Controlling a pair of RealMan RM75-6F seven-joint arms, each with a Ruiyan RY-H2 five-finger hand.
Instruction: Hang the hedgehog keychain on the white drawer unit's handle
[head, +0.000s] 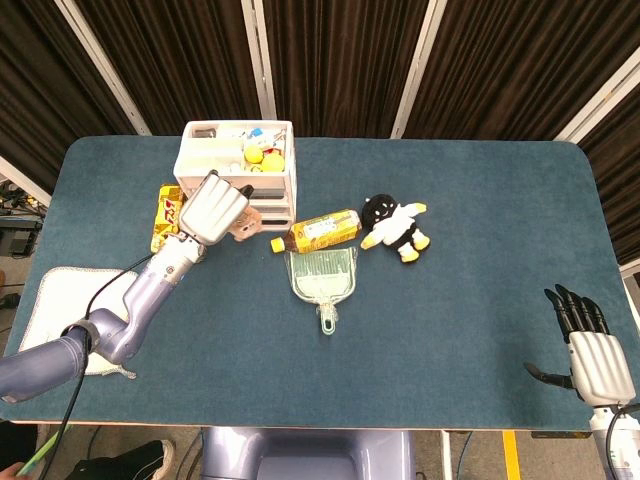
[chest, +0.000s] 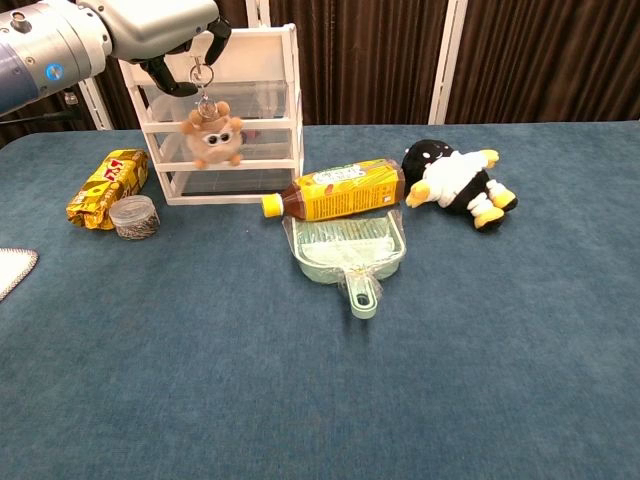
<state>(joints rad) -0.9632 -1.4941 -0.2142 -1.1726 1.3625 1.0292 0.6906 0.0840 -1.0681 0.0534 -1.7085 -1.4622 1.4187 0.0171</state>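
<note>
The tan hedgehog keychain (chest: 212, 138) dangles by its metal ring and chain in front of the white drawer unit (chest: 270, 120), level with its middle drawer. My left hand (chest: 165, 28) holds the ring from above, up by the unit's top drawer. In the head view the left hand (head: 214, 207) covers the unit's front left, and the hedgehog (head: 242, 228) peeks out beside it. The drawer unit (head: 236, 170) stands at the table's back left. My right hand (head: 592, 352) hovers open above the table's front right corner, far from everything.
A yellow tea bottle (chest: 337, 190) lies right of the unit, with a pale green dustpan (chest: 348, 253) in front of it. A black and white plush (chest: 455, 183) lies further right. A yellow snack pack (chest: 104, 185) and a small round tin (chest: 133, 216) sit left of the unit. A white cloth (head: 60, 310) lies front left.
</note>
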